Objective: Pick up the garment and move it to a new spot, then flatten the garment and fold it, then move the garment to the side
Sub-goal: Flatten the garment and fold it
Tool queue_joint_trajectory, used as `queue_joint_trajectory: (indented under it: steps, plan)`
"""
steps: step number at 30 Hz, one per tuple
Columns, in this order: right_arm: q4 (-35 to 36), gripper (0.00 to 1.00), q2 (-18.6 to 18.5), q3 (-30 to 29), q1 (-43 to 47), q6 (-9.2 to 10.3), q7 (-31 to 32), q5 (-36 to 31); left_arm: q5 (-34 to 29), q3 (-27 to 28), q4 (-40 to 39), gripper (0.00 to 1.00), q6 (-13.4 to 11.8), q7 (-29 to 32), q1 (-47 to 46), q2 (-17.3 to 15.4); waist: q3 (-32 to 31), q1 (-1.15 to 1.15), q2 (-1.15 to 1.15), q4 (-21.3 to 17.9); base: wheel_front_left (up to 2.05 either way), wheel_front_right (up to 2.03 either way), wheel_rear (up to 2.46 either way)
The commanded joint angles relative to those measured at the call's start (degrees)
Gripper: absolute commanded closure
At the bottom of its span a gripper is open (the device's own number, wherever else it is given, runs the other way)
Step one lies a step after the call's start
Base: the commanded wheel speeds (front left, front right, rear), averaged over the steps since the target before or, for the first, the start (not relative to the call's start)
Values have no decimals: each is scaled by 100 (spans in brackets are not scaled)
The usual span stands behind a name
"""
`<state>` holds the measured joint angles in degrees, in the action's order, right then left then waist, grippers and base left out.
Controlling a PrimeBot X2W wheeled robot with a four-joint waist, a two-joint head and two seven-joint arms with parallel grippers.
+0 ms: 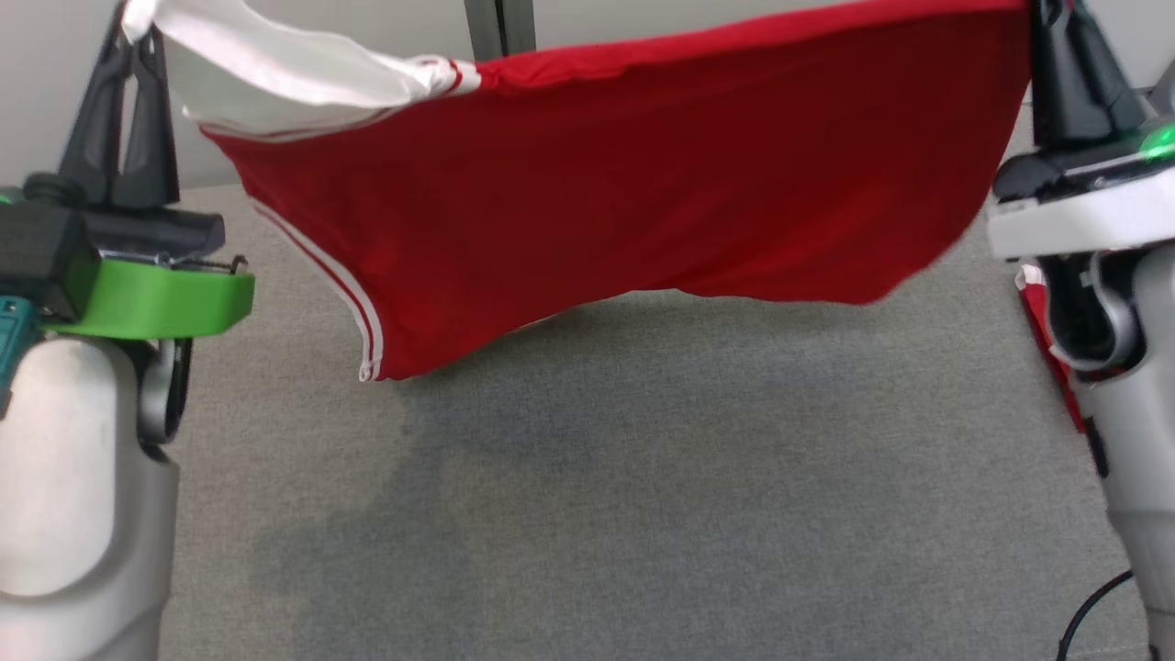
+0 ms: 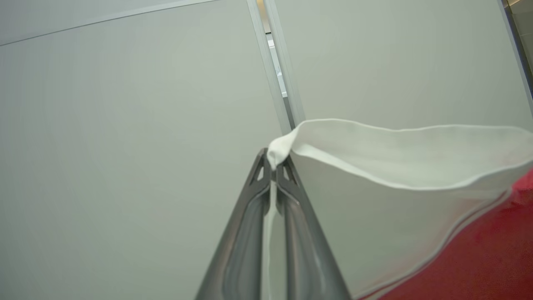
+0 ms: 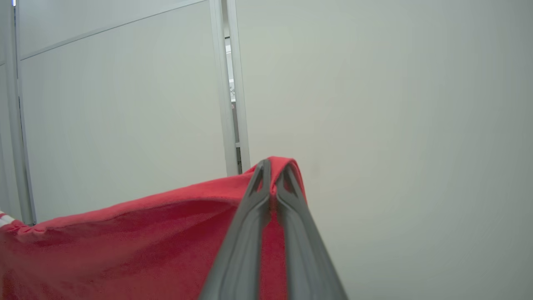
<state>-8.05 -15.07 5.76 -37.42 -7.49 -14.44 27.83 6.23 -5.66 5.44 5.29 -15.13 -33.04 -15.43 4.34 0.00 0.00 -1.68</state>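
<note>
Garment [image 1: 597,184] hangs spread above the grey surface [image 1: 643,505], lower corner perhaps brushing it; left gripper [image 2: 272,162] pinches the white sleeve [image 2: 395,154], right gripper [image 3: 272,173] the red edge [image 3: 166,200]. Lifted; placing, flattening, folding remain.

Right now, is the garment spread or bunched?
Spread: the garment hangs stretched between both shut jaws, white sleeve left, red edge right.

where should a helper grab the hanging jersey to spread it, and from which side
Pinch the striped bottom corner from the robot's near side, probably: the jersey hangs between the left gripper on its white sleeve and the right gripper on its red edge, and that corner dangles free.
</note>
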Motion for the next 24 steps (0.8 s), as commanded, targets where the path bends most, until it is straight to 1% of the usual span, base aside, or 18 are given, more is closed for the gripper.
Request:
queue_joint_trajectory:
  steps: [1,5,9,10,15,17,20,23,24]
  plan:
    - [105,100,-131,-30,-217,1,85,62,-80,-15,-30,100,42,3,-198,-145,-141,0,0,74,0,0,0]
    - [268,100,-439,-22,-817,1,428,33,-64,-72,2,100,120,143,-735,-449,-136,0,0,115,0,0,0]
    - [152,100,-622,-24,-1396,1,715,29,10,-108,8,100,155,358,-1271,-573,52,0,0,178,0,0,0]
    - [92,100,-649,-17,-1520,1,771,14,85,-111,42,100,161,419,-1382,-539,115,0,0,191,0,0,0]
    - [-384,100,-667,120,-2176,1,890,-147,88,-275,388,100,169,588,-1999,-539,598,0,0,232,0,0,0]
    - [-568,100,-679,174,-2449,2,907,-244,87,-323,575,100,170,558,-2248,-522,839,0,0,249,0,0,0]
    - [-1073,100,-601,298,-2960,1,835,-479,-37,-395,1090,100,158,392,-2800,-550,1284,0,0,244,0,0,0]
    - [-1474,100,-530,412,-3419,2,694,-721,-178,-427,1517,100,81,274,-3303,-557,1619,0,0,207,0,0,0]
    - [-1670,100,-492,460,-3696,2,592,-870,-234,-426,1702,100,28,213,-3605,-575,1785,0,0,191,0,0,0]
